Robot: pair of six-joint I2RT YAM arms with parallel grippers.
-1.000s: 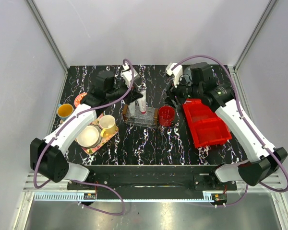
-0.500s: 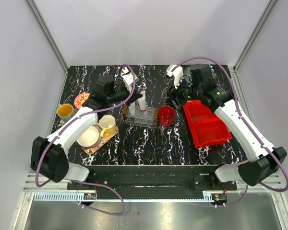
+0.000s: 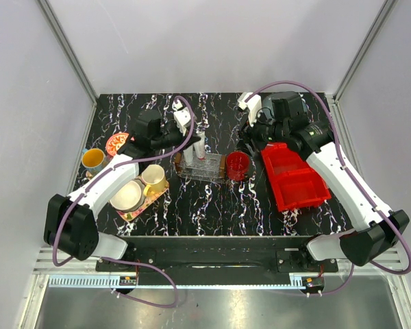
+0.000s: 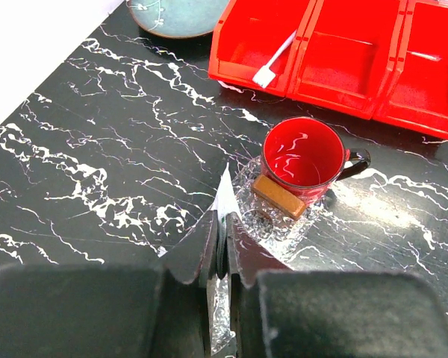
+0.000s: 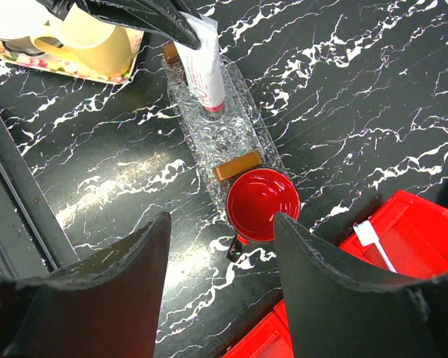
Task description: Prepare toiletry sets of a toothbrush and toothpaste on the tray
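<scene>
Where the left gripper (image 4: 222, 227) is concerned, its jaws are pressed together on the flat crimped end of the toothpaste (image 5: 203, 71), a white tube that hangs nearly upright with its cap end downward. The cap end is over the tray (image 5: 239, 134), towards the end next to the left arm; whether the cap touches the tray floor cannot be told. The tray lies on the black marbled table (image 3: 212, 205) near its middle, with a brown handle at each end. In the top view, a red mug (image 3: 238, 164) stands just beside the tray's end handle at 3 o'clock. The right gripper (image 5: 220, 220) hovers above that mug with its jaws spread well apart and nothing between them. At 3 o'clock from the mug lies the red bin (image 3: 294, 178), and the toothbrush (image 4: 278, 60) rests aslant in one of its end compartments, well apart from the tray. At 8 o'clock from the tray, a flowery tray (image 3: 159, 194) carries a yellow mug (image 3: 153, 177) and a white bowl (image 3: 125, 195).
</scene>
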